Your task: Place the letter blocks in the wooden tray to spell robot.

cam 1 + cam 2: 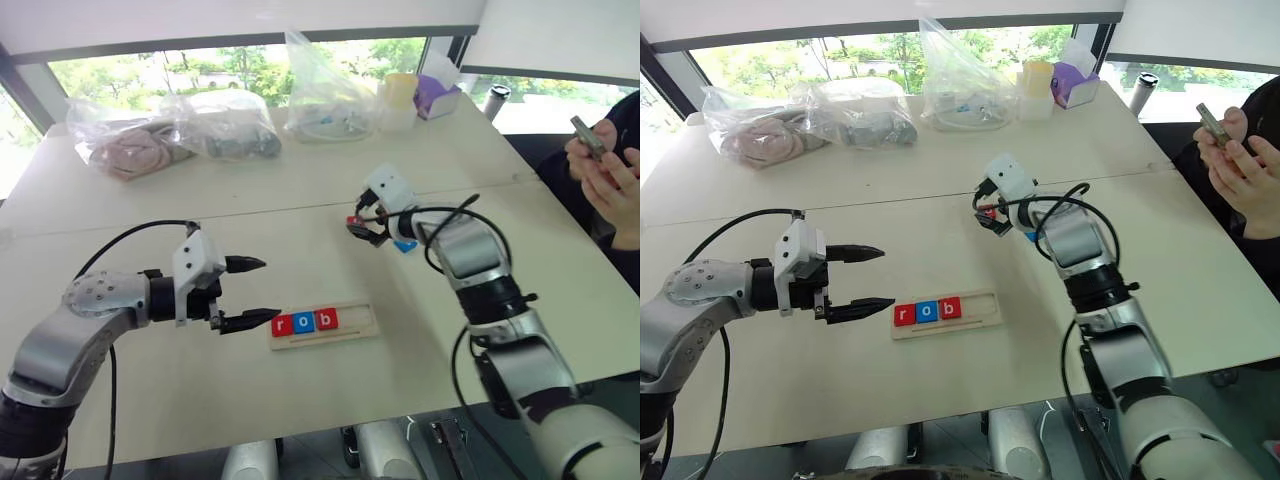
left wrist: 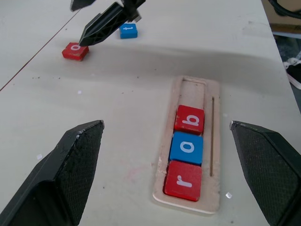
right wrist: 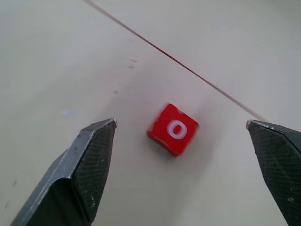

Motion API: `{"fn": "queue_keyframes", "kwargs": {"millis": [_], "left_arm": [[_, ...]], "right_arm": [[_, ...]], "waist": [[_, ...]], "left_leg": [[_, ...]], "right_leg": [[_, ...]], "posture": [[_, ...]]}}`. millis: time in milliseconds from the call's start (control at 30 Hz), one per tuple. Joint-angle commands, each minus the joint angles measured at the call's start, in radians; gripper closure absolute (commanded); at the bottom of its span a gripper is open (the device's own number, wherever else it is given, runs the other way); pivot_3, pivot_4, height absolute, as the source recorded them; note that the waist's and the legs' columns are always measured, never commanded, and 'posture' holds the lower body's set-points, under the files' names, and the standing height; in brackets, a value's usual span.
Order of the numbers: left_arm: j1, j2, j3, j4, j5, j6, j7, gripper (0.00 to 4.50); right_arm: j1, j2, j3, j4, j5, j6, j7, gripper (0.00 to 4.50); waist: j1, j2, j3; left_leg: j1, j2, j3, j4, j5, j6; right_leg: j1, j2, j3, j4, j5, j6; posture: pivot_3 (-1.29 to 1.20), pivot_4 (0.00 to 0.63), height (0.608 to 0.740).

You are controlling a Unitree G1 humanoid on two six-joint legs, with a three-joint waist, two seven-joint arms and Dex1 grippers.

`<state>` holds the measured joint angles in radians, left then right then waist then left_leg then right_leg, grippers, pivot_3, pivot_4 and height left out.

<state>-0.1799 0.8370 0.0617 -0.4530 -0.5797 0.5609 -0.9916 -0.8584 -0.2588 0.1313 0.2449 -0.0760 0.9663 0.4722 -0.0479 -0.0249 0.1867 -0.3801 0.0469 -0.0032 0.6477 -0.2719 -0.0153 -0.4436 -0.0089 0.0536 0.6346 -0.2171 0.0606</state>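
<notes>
Red o [image 3: 173, 129]: it lies flat on the tabletop [image 1: 250, 220], loose, well apart from the tray; I see it between the two spread fingers of my right end effector [image 1: 362, 222], and nothing touches it.
Tray [image 2: 214, 155]: it lies in front of the left end effector [image 1: 245, 292], with r [image 2: 183, 179], blue o [image 2: 187, 147] and b [image 2: 190, 119] side by side from one end; the rest of the groove is free.
Blue t [image 2: 128, 30]: it lies on the tabletop just beside the red o, to the right of it.
Step, as I judge: to pick the red o for the fourth place, next to b.
How to do it well: I would bring the right end effector down until the fingers stand on two opposite flat sides of the tile, not on its corners, because it lies turned against the fingers; then close slowly, lift a little, and keep the letter upward.
Right end effector: spread wide, it grasps nothing.
Left end effector: also wide and released, it hovers beside the r end of the tray.
What the views add: the right wrist view shows how the red o is turned; the left wrist view shows the letters in the tray and the free place; the eye views show a person's hands [image 1: 605, 170] with a phone at the right edge of the tabletop, and bags [image 1: 170, 135] at the far side.
</notes>
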Motion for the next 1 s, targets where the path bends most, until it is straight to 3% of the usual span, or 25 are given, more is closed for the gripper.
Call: {"fn": "queue_keyframes", "kwargs": {"millis": [33,233,500,600,767,867,1000], "left_arm": [[-0.014,0.001,0.012,-0.012,-0.002,-0.012,-0.001,0.0],[-0.016,0.0,0.012,-0.01,0.002,-0.013,0.001,0.0],[-0.001,0.01,0.039,-0.019,-0.007,-0.015,-0.001,0.0],[-0.002,0.011,0.048,-0.008,0.001,-0.021,0.004,0.0],[-0.005,0.005,0.044,-0.008,0.003,-0.021,0.013,0.0],[-0.014,0.001,0.036,-0.002,0.006,-0.023,0.018,0.0],[-0.031,-0.01,0.019,0.01,0.01,-0.027,0.016,0.0]], "right_arm": [[-0.044,0.06,-0.057,0.013,0.006,0.066,-0.109,0.03],[-0.099,0.15,-0.112,0.13,0.018,0.038,-0.25,0.03],[-0.141,0.192,-0.118,0.266,0.027,0.014,-0.336,0.03],[-0.137,0.218,-0.103,0.265,0.031,0.022,-0.34,0.86],[-0.15,0.249,-0.135,0.275,0.051,0.041,-0.372,3.37],[-0.155,0.245,-0.151,0.237,0.063,0.101,-0.39,3.36],[-0.112,0.167,-0.147,-0.026,0.086,0.339,-0.352,3.36]], "waist": [[0.001,0.0,0.0],[-0.001,0.0,0.0],[-0.008,0.0,0.0],[-0.018,0.0,0.0],[-0.022,0.0,0.0],[-0.022,0.0,0.0],[-0.016,0.001,0.001]], "left_leg": [[0.0,0.0,0.0,0.0,0.0,0.0],[0.0,0.0,0.0,0.0,0.0,0.0],[-0.001,0.0,-0.001,0.0,0.0,0.0],[-0.001,0.0,-0.002,0.0,0.0,0.0],[-0.001,0.0,-0.003,0.0,0.0,0.0],[-0.001,0.0,-0.003,0.0,0.0,0.0],[-0.003,0.0,-0.004,0.0,0.0,0.0]], "right_leg": [[0.0,0.0,0.0,0.0,0.0,0.0],[0.0,0.0,0.0,0.0,-0.001,-0.002],[0.0,0.0,0.0,-0.001,-0.001,-0.002],[0.0,0.0,-0.001,-0.001,-0.001,-0.002],[0.0,0.0,-0.001,-0.001,0.0,0.0],[0.0,0.0,-0.001,-0.001,-0.001,-0.001],[0.0,0.0,-0.002,-0.001,-0.002,-0.002]], "posture": [[0.0,0.15,0.74],[0.0,0.15,0.74],[0.0,0.15,0.74],[0.0,0.15,0.74],[0.0,0.15,0.74],[0.0,0.15,0.74],[0.0,0.15,0.74]]}}
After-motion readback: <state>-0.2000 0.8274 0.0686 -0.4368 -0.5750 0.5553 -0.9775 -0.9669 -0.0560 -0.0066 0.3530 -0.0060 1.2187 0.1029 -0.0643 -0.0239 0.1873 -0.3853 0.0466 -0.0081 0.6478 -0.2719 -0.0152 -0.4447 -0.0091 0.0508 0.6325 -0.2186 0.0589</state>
